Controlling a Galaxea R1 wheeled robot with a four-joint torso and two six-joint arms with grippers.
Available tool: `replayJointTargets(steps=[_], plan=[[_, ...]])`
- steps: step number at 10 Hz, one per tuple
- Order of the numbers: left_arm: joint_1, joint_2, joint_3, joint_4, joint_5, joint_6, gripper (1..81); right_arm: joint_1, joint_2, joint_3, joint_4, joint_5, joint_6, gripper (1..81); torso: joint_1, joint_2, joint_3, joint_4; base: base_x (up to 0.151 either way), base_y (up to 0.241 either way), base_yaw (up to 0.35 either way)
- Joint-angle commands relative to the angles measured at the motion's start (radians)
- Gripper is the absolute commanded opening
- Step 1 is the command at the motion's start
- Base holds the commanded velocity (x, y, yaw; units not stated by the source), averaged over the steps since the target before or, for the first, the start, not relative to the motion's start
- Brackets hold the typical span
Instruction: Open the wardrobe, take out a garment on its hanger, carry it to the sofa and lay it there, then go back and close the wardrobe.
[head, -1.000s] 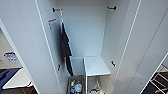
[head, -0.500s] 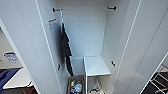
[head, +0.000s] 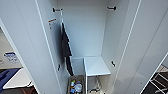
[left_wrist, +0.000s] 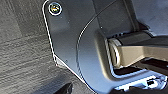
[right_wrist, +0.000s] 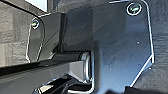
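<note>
The wardrobe (head: 85, 37) stands wide open straight ahead, tall and white. Its left door (head: 22, 37) and right door (head: 147, 45) are both swung out toward me. Inside, against the left wall, hangs a dark grey-black piece of clothing (head: 66, 50). Black rail brackets (head: 57, 10) sit high on both side walls, and the space between them is bare. A white shelf (head: 96, 65) fills the lower right of the interior. Both wrist views look down past my own dark plates at grey carpet (left_wrist: 22, 50).
A bin (head: 75, 86) with several small items sits on the wardrobe floor left of the shelf. Beyond the left door are a white tabletop (head: 17, 80) and something blue (head: 6, 75). White framing over dark floor (head: 160, 80) shows past the right door.
</note>
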Motion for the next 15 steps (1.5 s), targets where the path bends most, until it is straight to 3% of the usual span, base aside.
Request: replayJointTargets(steps=[1, 2, 8, 9, 10, 11, 12, 13, 14, 15], plan=[[-0.101, -0.010, 0.001, -0.701, 0.066, 0.550, 81.1, 0.039, 0.007, 0.010, 0.004, -0.039, 0.000, 81.1, 0.000, 0.000, 0.000, 0.000, 0.000, 0.000, 0.000], [-0.107, -0.016, -0.005, -0.745, 0.063, 0.548, 81.1, 0.044, 0.001, 0.009, -0.004, -0.047, -0.003, 81.1, 0.000, 0.000, 0.000, 0.000, 0.000, 0.000, 0.000], [-0.122, -0.088, 0.006, -0.743, 0.057, 0.564, 81.1, -0.024, -0.034, 0.030, 0.007, -0.047, 0.007, 81.1, 0.000, 0.000, 0.000, 0.000, 0.000, 0.000, 0.000], [-0.118, -0.102, 0.010, -0.745, 0.058, 0.564, 81.1, -0.004, -0.023, 0.035, 0.036, -0.050, 0.003, 81.1, 0.000, 0.000, 0.000, 0.000, 0.000, 0.000, 0.000], [-0.116, -0.117, 0.039, -0.745, 0.055, 0.564, 81.1, 0.008, -0.032, 0.032, 0.136, -0.061, -0.030, 81.1, 0.000, 0.000, 0.000, 0.000, 0.000, 0.000, 0.000], [-0.115, -0.131, 0.079, -0.746, 0.055, 0.564, 81.1, 0.013, -0.045, 0.041, 0.200, -0.061, -0.112, 81.1, 0.000, 0.000, 0.000, 0.000, 0.000, 0.000, 0.000], [-0.115, -0.168, 0.159, -0.745, 0.052, 0.564, 81.1, 0.021, -0.074, 0.072, 0.335, -0.061, -0.281, 81.1, 0.000, 0.000, 0.000, 0.000, 0.000, 0.000, 0.000], [-0.115, -0.208, 0.234, -0.745, 0.031, 0.564, 81.1, 0.028, -0.114, 0.124, 0.450, -0.057, -0.410, 81.1, 0.000, 0.000, 0.000, 0.000, 0.000, 0.000, 0.000], [-0.115, -0.264, 0.330, -0.745, 0.002, 0.564, 81.1, 0.028, -0.170, 0.206, 0.537, -0.051, -0.480, 81.1, 0.000, 0.000, 0.000, 0.000, 0.000, 0.000, 0.000], [-0.115, -0.319, 0.416, -0.743, -0.021, 0.564, 81.1, 0.028, -0.209, 0.257, 0.555, -0.045, -0.481, 81.1, 0.000, 0.000, 0.000, 0.000, 0.000, 0.000, 0.000]])
